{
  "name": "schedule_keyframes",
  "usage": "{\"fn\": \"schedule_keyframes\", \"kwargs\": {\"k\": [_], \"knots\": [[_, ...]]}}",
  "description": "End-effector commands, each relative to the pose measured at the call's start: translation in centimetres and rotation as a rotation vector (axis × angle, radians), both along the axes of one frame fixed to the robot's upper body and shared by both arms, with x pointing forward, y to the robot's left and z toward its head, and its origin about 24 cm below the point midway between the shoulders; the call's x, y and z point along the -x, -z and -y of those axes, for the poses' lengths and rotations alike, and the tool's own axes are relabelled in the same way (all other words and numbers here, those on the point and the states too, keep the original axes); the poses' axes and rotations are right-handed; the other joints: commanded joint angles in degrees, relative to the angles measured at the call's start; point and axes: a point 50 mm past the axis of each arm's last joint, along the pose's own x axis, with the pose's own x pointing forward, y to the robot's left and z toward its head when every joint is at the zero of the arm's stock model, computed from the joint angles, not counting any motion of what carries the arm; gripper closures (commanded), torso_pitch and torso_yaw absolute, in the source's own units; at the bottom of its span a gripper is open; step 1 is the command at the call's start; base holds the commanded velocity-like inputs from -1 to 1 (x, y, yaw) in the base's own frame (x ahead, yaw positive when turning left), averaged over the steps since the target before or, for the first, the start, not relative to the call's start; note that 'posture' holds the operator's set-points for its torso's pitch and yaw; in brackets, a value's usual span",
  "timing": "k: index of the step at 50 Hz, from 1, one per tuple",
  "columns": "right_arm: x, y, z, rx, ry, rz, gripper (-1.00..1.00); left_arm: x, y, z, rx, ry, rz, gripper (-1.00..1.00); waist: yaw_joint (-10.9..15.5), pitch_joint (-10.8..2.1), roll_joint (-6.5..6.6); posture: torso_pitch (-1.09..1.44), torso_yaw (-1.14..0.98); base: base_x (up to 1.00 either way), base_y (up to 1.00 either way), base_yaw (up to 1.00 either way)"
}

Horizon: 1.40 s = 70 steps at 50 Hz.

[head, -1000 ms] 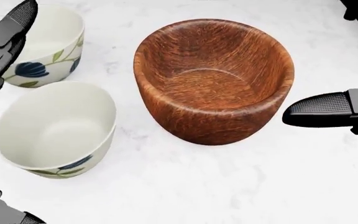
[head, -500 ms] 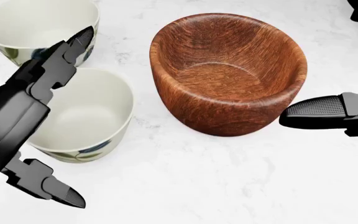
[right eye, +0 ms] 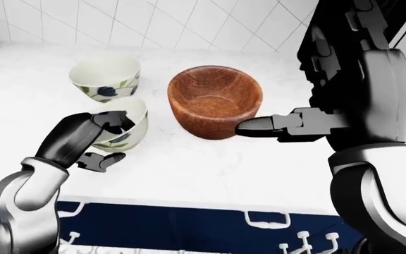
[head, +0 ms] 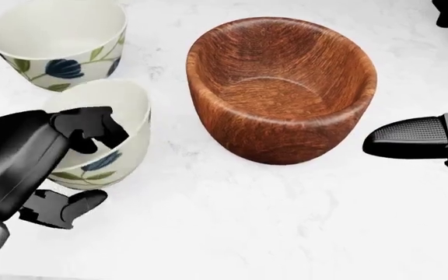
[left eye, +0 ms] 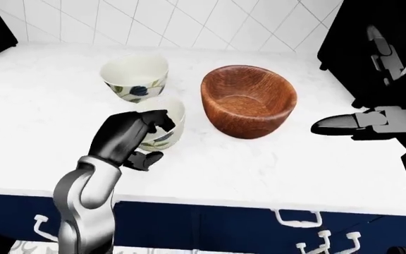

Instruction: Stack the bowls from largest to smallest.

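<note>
Presently, your left hand (head: 49, 169) has its fingers (head: 92, 125) hooked over the rim of the nearer floral bowl (head: 111, 137), with the lower finger pressed under its outer wall; the fingers appear clamped on that bowl, which sits tilted toward the wooden bowl (head: 282, 87). Whether the bowl's base has left the desk (head: 247, 227) cannot be told.

Judged step: carrying this bowl into the wooden one, the largest of the three. To do it well, confirm the pinch on rim and wall is firm, raise the bowl high enough that its base clears the wooden rim, level it, then set it down centred before you release.

The wooden bowl stands just beside the fingers on their right, upright and apart from the held bowl. The second floral bowl (head: 57, 41) stands just above the fingers in the head view, near but not touching; it looks about the same size, perhaps slightly larger, so check the order before you commit.

Your right hand (head: 418, 137) hovers beside the wooden bowl's right wall, fingers apart, holding nothing. It lies close to the landing spot; keep it off the rim, or use it to steady the wooden bowl.
</note>
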Motion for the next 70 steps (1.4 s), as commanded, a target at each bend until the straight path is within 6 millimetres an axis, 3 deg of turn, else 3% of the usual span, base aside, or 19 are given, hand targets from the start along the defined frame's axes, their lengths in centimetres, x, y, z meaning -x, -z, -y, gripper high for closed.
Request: {"fn": "schedule_keyframes", "kwargs": {"k": [1,5,8,13,26,33,39,48,70], "knots": [[0.5,-0.9,0.1,-0.004,0.009,0.062,-1.00,0.1,-0.2,0.3,-0.016,0.018,-0.005,0.41,0.0,-0.76,-0.22,0.00,0.00,0.00,0.00,0.00],[0.5,-0.8,0.2,-0.006,0.010,0.061,-1.00,0.4,-0.1,0.4,-0.019,0.031,-0.011,0.61,-0.1,-0.78,-0.26,0.00,0.00,0.00,0.00,0.00],[0.5,-0.9,0.2,-0.004,0.011,0.062,-1.00,1.1,-0.7,0.7,-0.014,0.053,-0.003,1.00,-0.2,-0.89,-0.25,0.00,0.00,0.00,0.00,0.00],[0.8,-1.2,0.2,-0.002,0.011,0.067,-1.00,2.0,-3.3,0.9,0.006,0.077,0.043,1.00,-0.2,-1.03,-0.33,0.00,0.00,0.00,0.00,0.00],[1.0,-1.3,0.6,-0.016,0.018,0.077,-1.00,2.7,-13.4,2.7,0.050,0.142,0.244,1.00,0.1,-0.50,-1.03,0.00,0.00,0.00,0.00,0.00],[1.1,-1.2,0.7,-0.016,0.020,0.077,-1.00,-0.6,-16.6,2.6,0.088,0.092,0.308,1.00,0.2,-0.17,-1.14,0.00,0.00,0.00,0.00,0.00],[1.2,-1.1,0.8,-0.014,0.020,0.074,-1.00,-5.0,-18.4,1.6,0.077,-0.001,0.346,1.00,0.0,-0.13,-1.48,0.00,0.00,0.00,0.00,0.00],[1.2,-1.0,0.9,-0.013,0.021,0.075,-1.00,-9.8,-18.3,0.2,0.048,-0.093,0.348,1.00,-0.1,-0.30,-1.60,0.00,0.00,0.00,0.00,0.00],[1.1,-0.7,1.2,-0.022,0.027,0.074,-1.00,-13.4,-13.5,-2.3,-0.156,-0.199,0.308,1.00,-0.1,-0.56,-1.59,0.00,0.00,0.00,0.00,0.00]]}}
